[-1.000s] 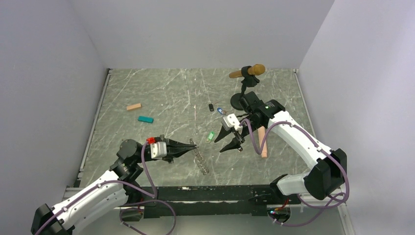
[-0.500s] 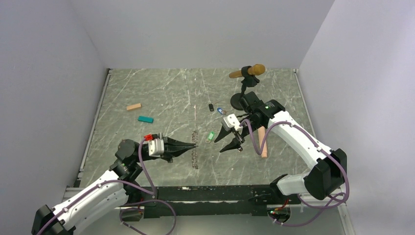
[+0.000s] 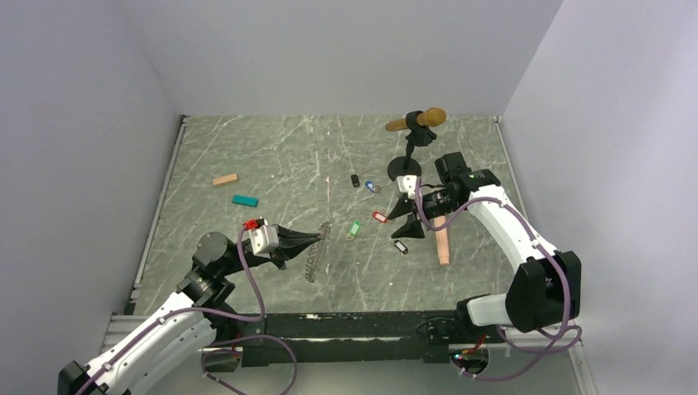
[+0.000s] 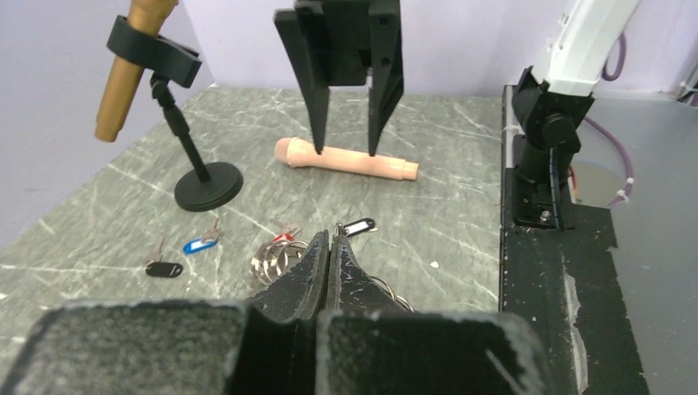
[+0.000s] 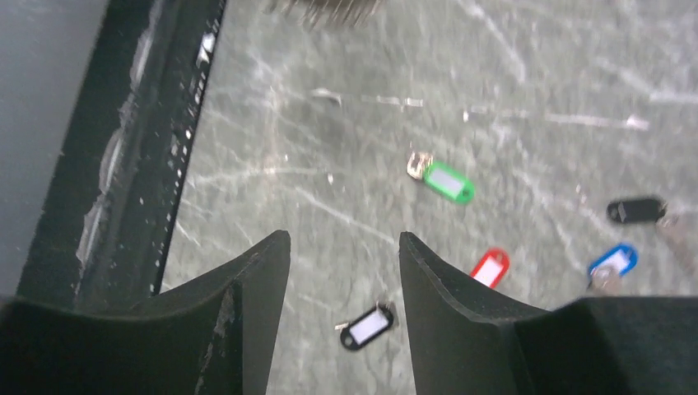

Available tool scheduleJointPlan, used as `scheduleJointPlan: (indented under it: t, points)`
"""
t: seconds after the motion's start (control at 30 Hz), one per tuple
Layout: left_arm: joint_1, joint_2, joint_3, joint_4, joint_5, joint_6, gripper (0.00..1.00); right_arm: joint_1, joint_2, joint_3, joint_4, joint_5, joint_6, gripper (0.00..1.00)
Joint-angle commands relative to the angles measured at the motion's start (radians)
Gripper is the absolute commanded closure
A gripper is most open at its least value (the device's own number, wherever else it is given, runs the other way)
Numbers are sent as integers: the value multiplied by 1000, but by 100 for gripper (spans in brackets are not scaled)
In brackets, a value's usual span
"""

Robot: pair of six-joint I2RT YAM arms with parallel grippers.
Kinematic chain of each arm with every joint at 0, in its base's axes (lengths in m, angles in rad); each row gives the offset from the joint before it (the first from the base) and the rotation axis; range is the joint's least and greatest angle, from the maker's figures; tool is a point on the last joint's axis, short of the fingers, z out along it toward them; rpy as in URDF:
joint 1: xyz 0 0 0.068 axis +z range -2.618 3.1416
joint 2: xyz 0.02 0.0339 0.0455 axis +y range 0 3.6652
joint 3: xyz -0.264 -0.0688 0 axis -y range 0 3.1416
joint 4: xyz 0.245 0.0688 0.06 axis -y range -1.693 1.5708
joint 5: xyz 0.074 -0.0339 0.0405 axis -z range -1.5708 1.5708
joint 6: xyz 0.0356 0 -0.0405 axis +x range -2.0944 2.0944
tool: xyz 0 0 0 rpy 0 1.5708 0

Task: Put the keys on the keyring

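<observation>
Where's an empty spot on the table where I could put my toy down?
The widest bare patch is at the back, between the tan block and the mic stand. Another lies near the front edge, right of the keyring. It's crowded around the keys and pink mic, where the right end effector hangs.

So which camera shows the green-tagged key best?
The right wrist view: the green-tagged key lies large and unobstructed, with its metal end visible. The top view shows it only as a tiny green speck. The left wrist view does not show it.
</observation>
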Motion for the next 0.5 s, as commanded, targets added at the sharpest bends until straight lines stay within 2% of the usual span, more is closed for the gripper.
scheduleJointPlan:
  t: [0.0,0.1,0.23,0.47]
  points:
    - [32,-24,73,-44,-8,46,100,-18,-36,-110,162,158,80,44]
    - [37,5,139,-122,17,73,100,-22,-60,-180,234,243,84,43]
    - [42,35,234,-281,51,172,100,-44,-55,-234,271,268,27,43]
    - [45,7,270,-432,44,287,100,-45,-43,-305,406,395,-24,46]
